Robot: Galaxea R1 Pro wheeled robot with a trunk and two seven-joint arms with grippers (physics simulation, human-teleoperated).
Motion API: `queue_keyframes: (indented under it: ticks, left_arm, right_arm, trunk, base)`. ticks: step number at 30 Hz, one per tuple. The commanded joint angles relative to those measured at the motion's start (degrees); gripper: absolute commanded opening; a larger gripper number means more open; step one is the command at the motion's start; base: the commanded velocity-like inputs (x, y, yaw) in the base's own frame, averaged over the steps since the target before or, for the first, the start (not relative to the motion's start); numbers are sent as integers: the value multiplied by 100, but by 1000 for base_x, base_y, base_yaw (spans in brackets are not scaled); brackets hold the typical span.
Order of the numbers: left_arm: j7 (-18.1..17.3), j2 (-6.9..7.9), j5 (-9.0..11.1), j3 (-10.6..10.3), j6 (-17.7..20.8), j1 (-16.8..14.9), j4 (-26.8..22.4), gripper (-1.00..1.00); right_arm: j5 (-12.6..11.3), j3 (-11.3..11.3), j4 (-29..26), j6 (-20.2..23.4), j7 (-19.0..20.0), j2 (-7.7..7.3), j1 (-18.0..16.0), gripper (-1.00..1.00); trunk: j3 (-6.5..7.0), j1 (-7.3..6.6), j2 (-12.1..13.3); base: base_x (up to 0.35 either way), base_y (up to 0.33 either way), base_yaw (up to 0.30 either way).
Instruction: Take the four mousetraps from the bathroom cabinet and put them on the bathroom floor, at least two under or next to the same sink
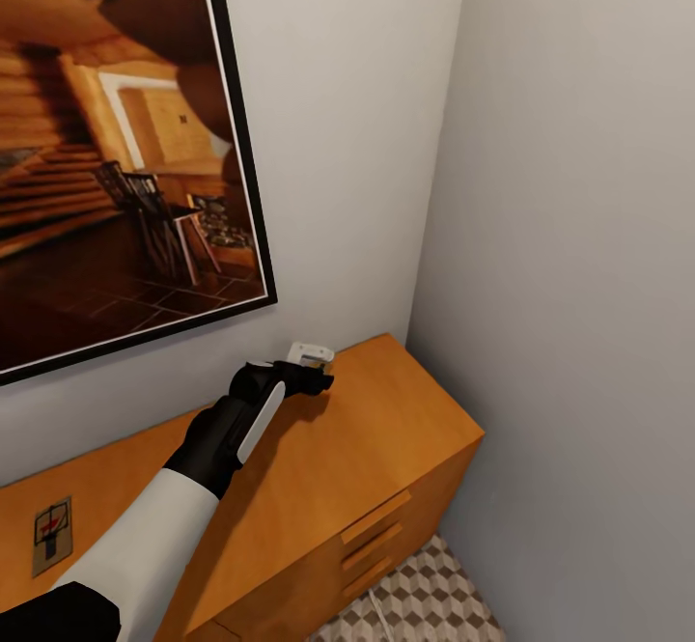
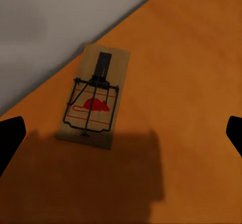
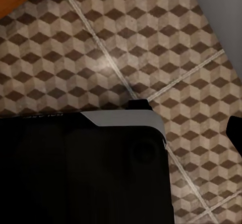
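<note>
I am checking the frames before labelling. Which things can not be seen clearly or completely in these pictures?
- Head view: the mousetrap under the left tool is hidden by the tool itself; it is plain in the left wrist view.
- Head view: a second mousetrap is too small for detail.
- Head view: the cabinet is cut by the left and bottom edges.
- Right wrist view: the robot's own dark body covers much of the bathroom floor.

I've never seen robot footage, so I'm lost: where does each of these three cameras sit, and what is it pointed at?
Head view: high on the robot, looking down at the cabinet and wall; its left arm and left claw show.
Left wrist view: above the cabinet top, facing a mousetrap; dark fingertips at the edges.
Right wrist view: facing the bathroom floor; dark robot body below.
Shared: the orange cabinet.
</note>
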Motion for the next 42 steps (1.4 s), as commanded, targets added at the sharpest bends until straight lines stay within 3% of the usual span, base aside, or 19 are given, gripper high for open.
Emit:
queue_keyframes:
  ticks: [1, 14, 42]
  left_arm:
    - [18, 1, 34, -3, 20, -5, -8, 100]
    - [10, 5, 34, 1, -537, -5, 31, 100]
    - [4, 9, 31, -5, -605, -5, 42, 100]
  right_arm:
    - [-40, 49, 3, -15, -21, 3, -4, 100]
    - [-42, 49, 3, -15, -20, -1, -4, 100]
    - [-38, 49, 3, -15, -20, -4, -4, 100]
  trunk:
    - [-15, 2, -9]
    - [-90, 2, -9]
    - [-243, 2, -9]
  base:
    - [0, 0, 0]
    - [0, 0, 0]
    - [0, 0, 0]
